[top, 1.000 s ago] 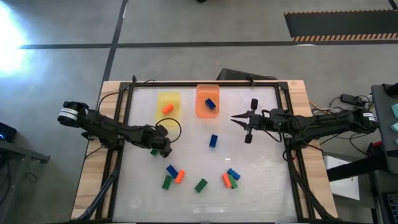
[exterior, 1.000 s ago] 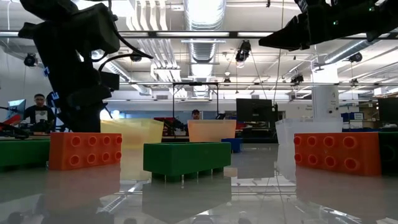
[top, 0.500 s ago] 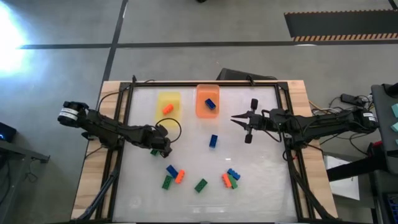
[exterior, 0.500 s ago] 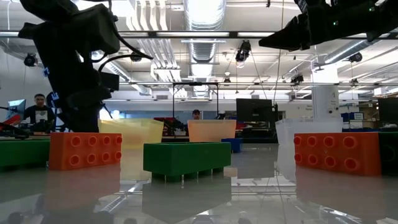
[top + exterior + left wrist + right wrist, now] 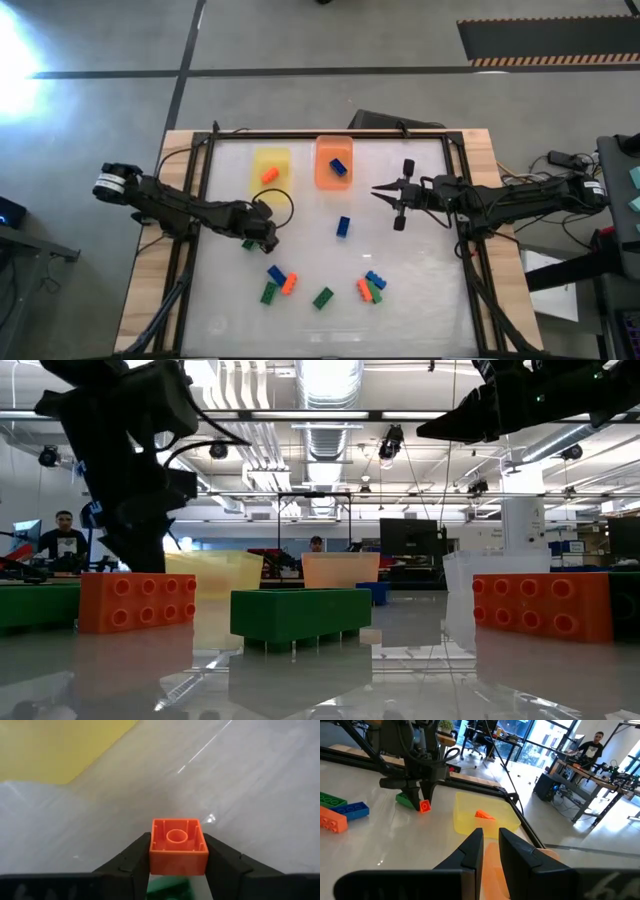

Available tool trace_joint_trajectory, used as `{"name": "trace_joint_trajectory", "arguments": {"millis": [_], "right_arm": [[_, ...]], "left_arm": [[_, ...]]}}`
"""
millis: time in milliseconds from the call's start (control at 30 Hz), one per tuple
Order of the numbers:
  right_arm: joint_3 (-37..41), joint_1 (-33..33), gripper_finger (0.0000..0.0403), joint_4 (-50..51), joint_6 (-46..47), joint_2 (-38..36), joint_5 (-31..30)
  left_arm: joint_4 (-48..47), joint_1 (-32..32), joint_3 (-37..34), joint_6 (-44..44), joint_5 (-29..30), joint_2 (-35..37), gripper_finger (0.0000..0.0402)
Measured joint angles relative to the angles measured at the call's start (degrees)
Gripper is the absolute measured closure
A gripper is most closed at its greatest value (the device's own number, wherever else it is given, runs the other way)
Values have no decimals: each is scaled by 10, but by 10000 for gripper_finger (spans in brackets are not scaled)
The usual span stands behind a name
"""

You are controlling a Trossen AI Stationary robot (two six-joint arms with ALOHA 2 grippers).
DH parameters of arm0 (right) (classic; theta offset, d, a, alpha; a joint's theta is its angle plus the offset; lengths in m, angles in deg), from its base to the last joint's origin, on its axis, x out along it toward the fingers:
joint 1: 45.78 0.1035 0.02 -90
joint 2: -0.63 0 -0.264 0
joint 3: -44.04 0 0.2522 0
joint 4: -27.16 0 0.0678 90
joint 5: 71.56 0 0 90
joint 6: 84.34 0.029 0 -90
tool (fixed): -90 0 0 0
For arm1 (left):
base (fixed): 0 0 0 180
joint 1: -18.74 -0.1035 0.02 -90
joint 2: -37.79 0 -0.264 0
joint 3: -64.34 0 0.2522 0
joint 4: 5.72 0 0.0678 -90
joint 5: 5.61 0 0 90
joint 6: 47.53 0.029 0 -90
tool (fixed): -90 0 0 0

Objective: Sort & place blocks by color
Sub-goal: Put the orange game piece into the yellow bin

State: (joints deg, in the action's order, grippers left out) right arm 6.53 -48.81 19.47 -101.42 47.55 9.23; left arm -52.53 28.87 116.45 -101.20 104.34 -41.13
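My left gripper point(image 5: 265, 233) is shut on a small orange block point(image 5: 178, 845), low over the table beside a green block point(image 5: 247, 243), near the yellow tray point(image 5: 271, 160). That tray holds one orange block point(image 5: 269, 174). The orange tray point(image 5: 334, 175) holds a blue block point(image 5: 339, 166). A blue block point(image 5: 343, 227) lies flat mid-table. Toward the near edge lie two clusters of blue, orange and green blocks point(image 5: 277, 283) point(image 5: 370, 288) and a lone green one point(image 5: 322, 298). My right gripper point(image 5: 376, 188) hovers right of the orange tray, with only a narrow slit between its fingers point(image 5: 489, 842). My left gripper pinches the orange block between its two fingers, one on each opposite side wall point(image 5: 151, 851). The fingers come from above, pointing down point(image 5: 424, 795). The block's hollow underside point(image 5: 176, 836) faces the wrist camera. It hangs at the fingertips, low beside the green block point(image 5: 406, 799).
A black frame point(image 5: 330, 134) rims the white table. The table's right edge holds no blocks. In the low view, an orange block point(image 5: 138, 601), a green one point(image 5: 300, 615) and another orange one point(image 5: 540, 605) stand close to the camera. People sit in the room beyond.
The left arm has shifted and tipped a little in the low view, while its gripper has closed on the orange block beside the green one. The right arm and the loose blocks have kept still.
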Motion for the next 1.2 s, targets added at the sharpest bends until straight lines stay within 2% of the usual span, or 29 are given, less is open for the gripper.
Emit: {"name": "trace_joint_trajectory", "arguments": {"millis": [233,467,633,767,933,1100,1200], "right_arm": [[0,0,351,2,1,0,-8],[0,0,351,6,1,0,-15],[0,0,351,6,0,0,-15],[0,0,351,6,0,0,-15],[0,0,351,6,0,0,-15],[0,0,351,7,-1,0,-15],[0,0,351,7,-4,0,-15]], "left_arm": [[-10,0,67,52,-23,0,262],[-33,-7,177,188,-35,2,262],[-79,-44,250,284,-28,2,261],[-86,-96,271,352,-24,2,261],[-86,-187,259,407,-22,1,261],[-85,-295,229,409,-17,0,261],[-63,-352,207,378,-13,0,261]]}}
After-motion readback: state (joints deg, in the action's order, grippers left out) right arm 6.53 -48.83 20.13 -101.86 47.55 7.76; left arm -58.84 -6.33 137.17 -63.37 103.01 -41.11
